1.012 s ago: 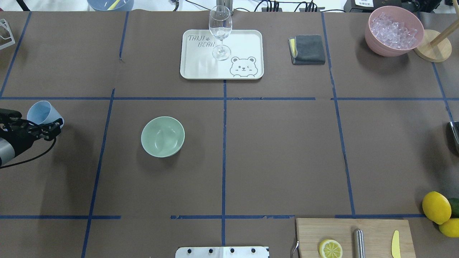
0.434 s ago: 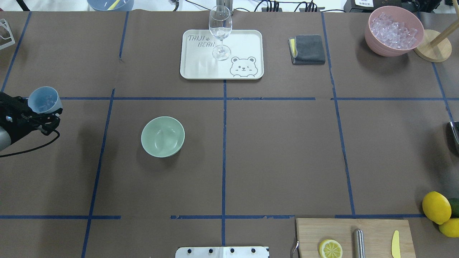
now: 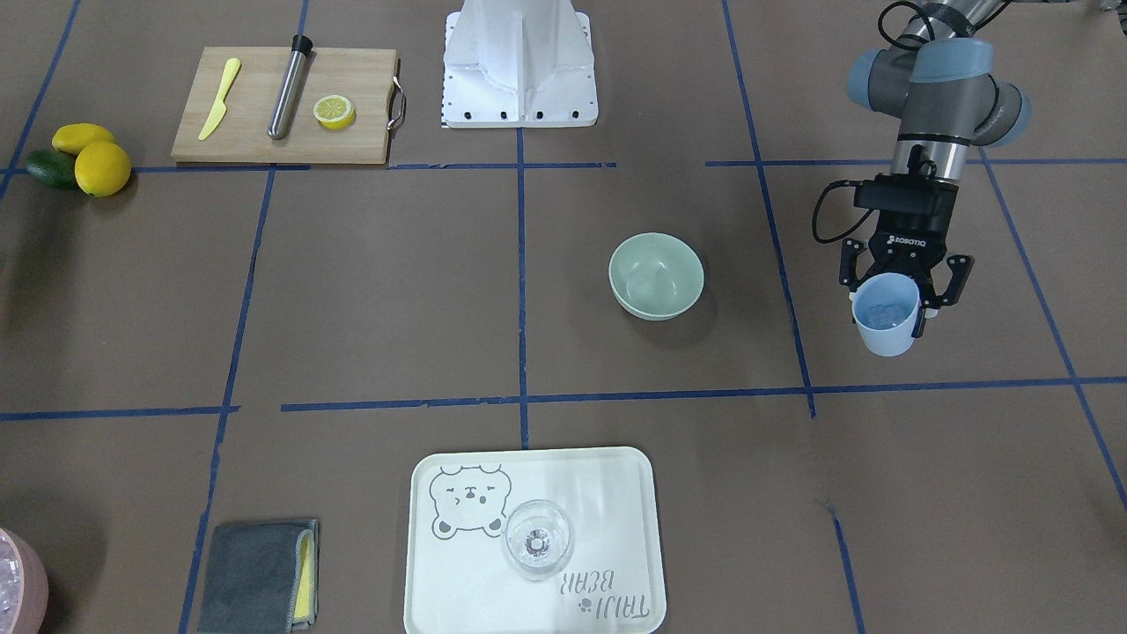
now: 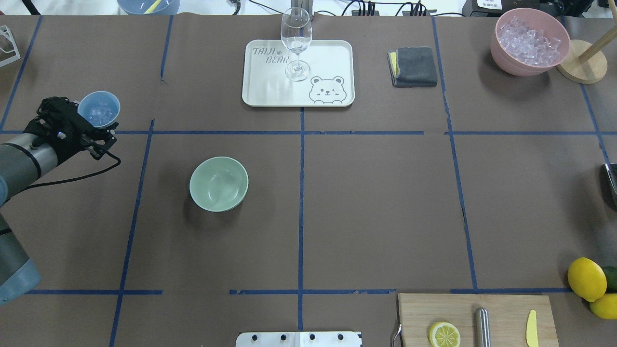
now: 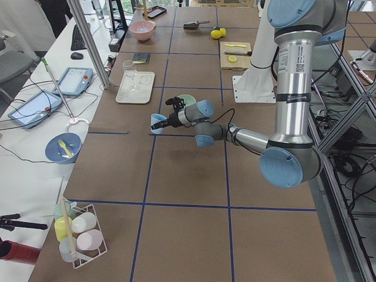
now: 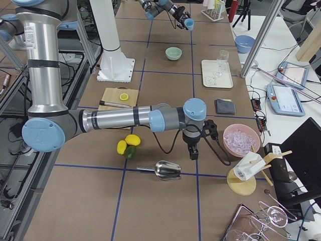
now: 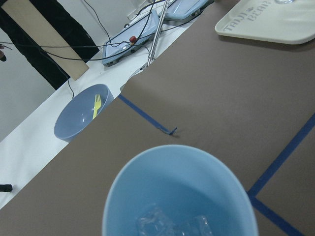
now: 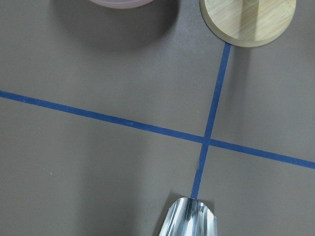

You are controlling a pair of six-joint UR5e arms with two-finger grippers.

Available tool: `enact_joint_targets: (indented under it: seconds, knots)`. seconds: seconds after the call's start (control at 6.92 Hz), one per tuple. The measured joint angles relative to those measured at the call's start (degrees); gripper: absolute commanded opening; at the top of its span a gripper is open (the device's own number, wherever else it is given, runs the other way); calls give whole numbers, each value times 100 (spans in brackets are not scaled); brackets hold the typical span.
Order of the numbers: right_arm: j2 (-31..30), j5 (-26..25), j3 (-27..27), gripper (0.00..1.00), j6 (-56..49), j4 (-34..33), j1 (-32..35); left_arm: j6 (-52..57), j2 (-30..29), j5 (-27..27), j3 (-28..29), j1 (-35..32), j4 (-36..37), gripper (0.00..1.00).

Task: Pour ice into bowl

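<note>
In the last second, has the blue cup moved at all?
Yes. The blue cup crossed the blue tape line, moving away from the robot and rightward in the overhead view.

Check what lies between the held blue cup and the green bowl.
Only bare brown table cover crossed by blue tape, between blue cup and green bowl; the overhead view shows it.

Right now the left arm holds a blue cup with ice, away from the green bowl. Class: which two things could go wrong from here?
1. The blue cup is not over the bowl; tipping early would likely scatter the ice on the table.
2. The left jaws grip only the cup's smooth, tapered wall; it might slip as it tilts.
</note>
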Motion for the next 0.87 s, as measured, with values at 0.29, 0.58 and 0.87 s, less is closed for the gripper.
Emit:
enact_joint_targets:
  seconds: [0.29, 0.58, 0.87]
  knots:
    - [-52, 3, 0, 100, 2, 0, 12, 116, -508, 177, -76, 129, 649, 0]
    - [-81, -3, -1, 100, 14, 0, 41, 233, -774, 934, -121, 770, 976, 0]
    - [-108, 0, -8, 100, 20, 0, 66, 1323, -851, 1609, -225, 1075, 1115, 0]
